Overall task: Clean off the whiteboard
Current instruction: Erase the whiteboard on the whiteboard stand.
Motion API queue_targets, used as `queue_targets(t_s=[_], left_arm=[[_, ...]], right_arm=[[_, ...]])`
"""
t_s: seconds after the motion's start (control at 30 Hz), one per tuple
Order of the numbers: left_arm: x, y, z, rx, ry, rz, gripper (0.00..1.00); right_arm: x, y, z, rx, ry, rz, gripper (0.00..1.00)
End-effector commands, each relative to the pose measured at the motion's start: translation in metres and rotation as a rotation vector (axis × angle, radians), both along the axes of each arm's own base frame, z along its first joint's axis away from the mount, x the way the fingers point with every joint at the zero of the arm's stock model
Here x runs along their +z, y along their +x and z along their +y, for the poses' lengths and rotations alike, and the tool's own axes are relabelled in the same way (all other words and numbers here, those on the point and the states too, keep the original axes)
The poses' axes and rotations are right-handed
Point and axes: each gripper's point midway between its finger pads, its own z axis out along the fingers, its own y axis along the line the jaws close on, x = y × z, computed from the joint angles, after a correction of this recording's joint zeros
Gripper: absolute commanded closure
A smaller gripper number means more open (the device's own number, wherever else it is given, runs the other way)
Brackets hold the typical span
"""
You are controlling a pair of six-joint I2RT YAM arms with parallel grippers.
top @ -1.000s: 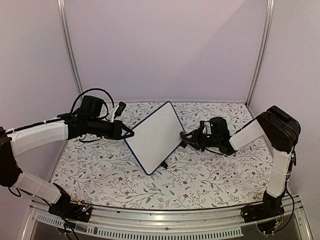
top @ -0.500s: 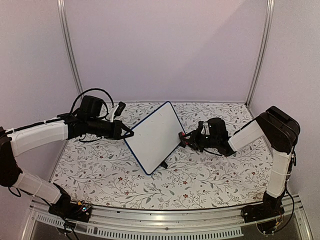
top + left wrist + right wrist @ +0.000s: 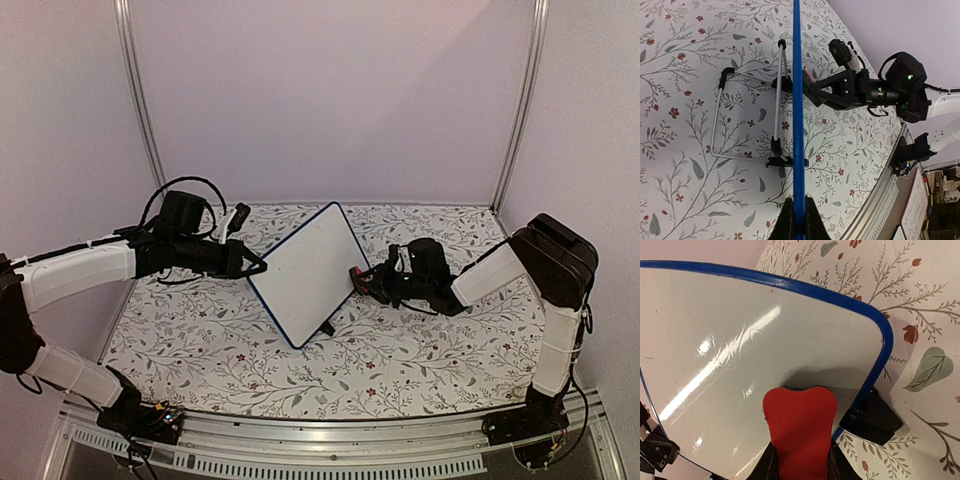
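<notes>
From above: the board (image 3: 308,272) stands tilted at mid-table (image 3: 420,350), on a flower-print cloth, between the two arms. The left gripper (image 3: 255,268) is clamped on its left edge. The right gripper (image 3: 362,280) is closed on a red eraser (image 3: 356,275), which sits at the board's right edge.

Left wrist: the board is seen edge-on as one thin blue line running up the frame, with both fingers pinched on the rim at the bottom. A wire stand (image 3: 745,120) lies folded out on the cloth to the line's left, joined at a black clip foot (image 3: 785,161). The right arm reaches in from the other side.

Right wrist: the eraser, held between the two fingers, is at the glossy white face close to a rounded corner (a dark shadow rims its top edge). The second clip foot pokes out beside that corner, low on the blue rim, over the cloth.
</notes>
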Motion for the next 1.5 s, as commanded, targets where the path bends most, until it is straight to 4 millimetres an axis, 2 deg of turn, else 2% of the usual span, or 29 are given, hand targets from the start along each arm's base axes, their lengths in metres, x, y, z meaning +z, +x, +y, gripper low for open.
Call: queue_targets(t_s=[0.0,0.3,0.47,0.57,0.63,0.73,0.77,0.87,0.9,1.0,1.07,1.17,1.27,1.4,1.47], left_arm=[[0.018,-0.002,-0.010,-0.061,-0.049,-0.060,1.00],[0.018,-0.002,-0.010,-0.061,-0.050,-0.061,1.00],[0.019,-0.002,-0.010,-0.060,-0.050,-0.063,1.00],[0.019,-0.003,-0.010,-0.060,-0.049,-0.062,1.00],[0.019,-0.003,-0.010,-0.058,-0.049,-0.062,1.00],[0.019,-0.002,-0.010,-0.058,-0.050,-0.064,1.00],[0.019,-0.003,-0.010,-0.058,-0.049,-0.065,1.00],[0.020,-0.003,-0.010,-0.058,-0.050,-0.066,1.00],[0.020,-0.003,-0.010,-0.058,-0.050,-0.066,1.00],[0.020,-0.003,-0.009,-0.057,-0.050,-0.067,1.00],[0.020,-0.003,-0.010,-0.058,-0.050,-0.066,1.00],[0.019,-0.003,-0.010,-0.059,-0.050,-0.065,1.00],[0.019,-0.002,-0.010,-0.056,-0.047,-0.066,1.00],[0.017,-0.001,-0.008,-0.048,-0.041,-0.064,1.00],[0.017,0.000,-0.008,-0.046,-0.039,-0.063,1.00]], right_arm=[[-0.011,-0.024,0.027,0.099,0.005,0.048,0.93],[-0.014,-0.049,0.047,0.157,0.003,0.061,0.94],[-0.008,-0.065,0.060,0.195,0.015,0.057,0.94],[0.002,-0.069,0.058,0.188,0.021,0.042,0.94],[0.010,-0.066,0.051,0.158,0.008,0.022,0.94],[0.037,-0.056,0.035,0.101,-0.028,-0.046,0.94],[0.052,-0.051,0.028,0.077,-0.025,-0.074,0.94],[0.073,-0.031,-0.002,-0.023,-0.055,-0.125,0.94],[0.085,-0.025,-0.013,-0.060,-0.057,-0.149,0.94],[0.103,-0.012,-0.038,-0.136,-0.094,-0.202,0.94],[0.107,-0.006,-0.045,-0.158,-0.121,-0.222,0.93],[0.103,-0.001,-0.044,-0.151,-0.148,-0.236,0.93],[0.085,0.003,-0.038,-0.129,-0.185,-0.223,0.93],[0.056,0.008,-0.055,-0.181,-0.292,-0.210,0.91],[0.051,0.009,-0.066,-0.214,-0.345,-0.220,0.90]])
